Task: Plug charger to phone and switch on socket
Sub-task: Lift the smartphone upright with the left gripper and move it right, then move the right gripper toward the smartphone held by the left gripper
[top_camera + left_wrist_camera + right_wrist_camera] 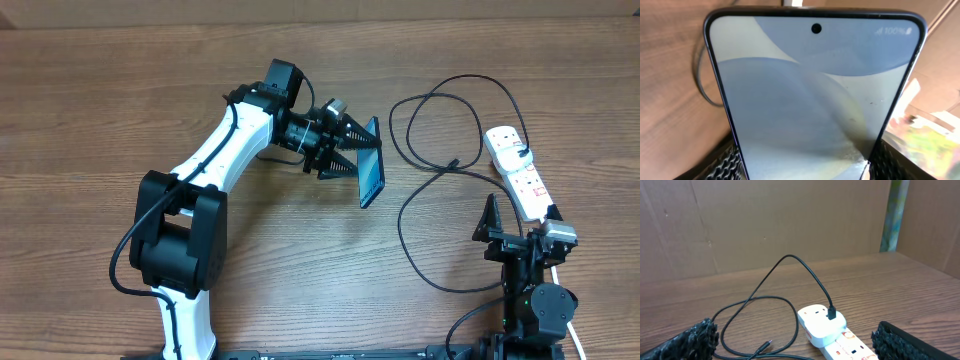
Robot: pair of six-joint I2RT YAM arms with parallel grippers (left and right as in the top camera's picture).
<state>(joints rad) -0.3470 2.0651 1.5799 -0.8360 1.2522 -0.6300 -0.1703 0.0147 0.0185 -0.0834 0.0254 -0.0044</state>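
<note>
Your L gripper point(356, 156) clamps the phone point(372, 178) tilted; R gripper point(520, 215) jaws apart near socket point(520, 165), charger point(831, 313) tip on table

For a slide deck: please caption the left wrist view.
Phone clamped between the jaws, blue screen facing camera, charger on the table behind.

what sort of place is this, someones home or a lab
Probably a robotics test bench, not a home: cardboard walls edge the wooden table, and a robot arm holds a phone.
</note>
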